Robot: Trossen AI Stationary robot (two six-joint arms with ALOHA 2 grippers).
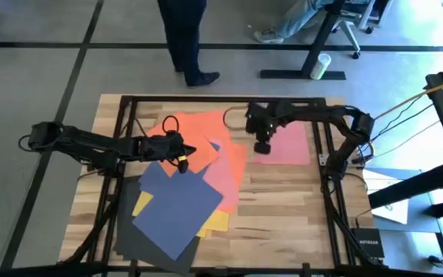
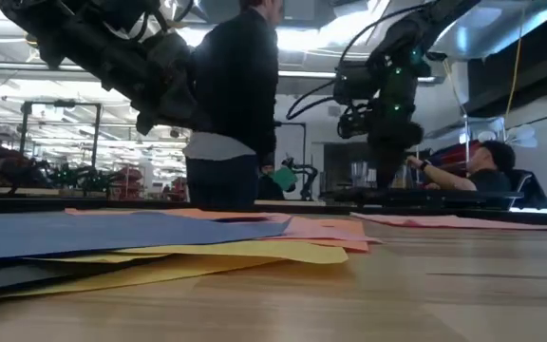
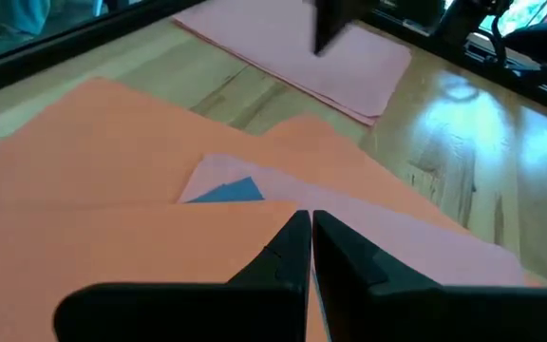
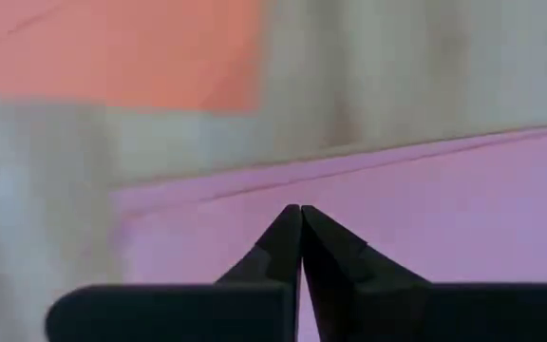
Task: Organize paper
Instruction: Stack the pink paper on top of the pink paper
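The paper lies in two lots on the table point(image 1: 283, 208). Most of it is a loose, fanned pile on the left-centre: an orange sheet point(image 1: 194, 131) at the far end, a blue sheet point(image 1: 177, 208) over yellow point(image 1: 215, 223) and dark grey point(image 1: 141, 242) ones nearer the front, and a pink sheet point(image 1: 225, 181) slanting through the middle. At least two pink sheets lie stacked apart, flat, on the far right-centre.

The left end effector point(image 1: 181, 158) hangs well above the pile at the near edge of the orange sheet; its wrist view shows the fingers point(image 3: 288, 252) clenched together with nothing between them, tips above the orange point(image 3: 112, 161). The right end effector point(image 1: 261, 146) is at the left edge of the separate pink stack; its fingers point(image 4: 288, 242) are also pressed together, over pink point(image 4: 444, 209), and I cannot tell whether they pinch the stack's edge or merely rest on it.

The step in hand looks like bringing the stray pink sheets to the pile. To do it well, the right end effector should catch only the edge, lift slightly so the sheets do not drag and crease, and carry them flat. The left one could press the pile down so it does not slide when the sheets arrive.
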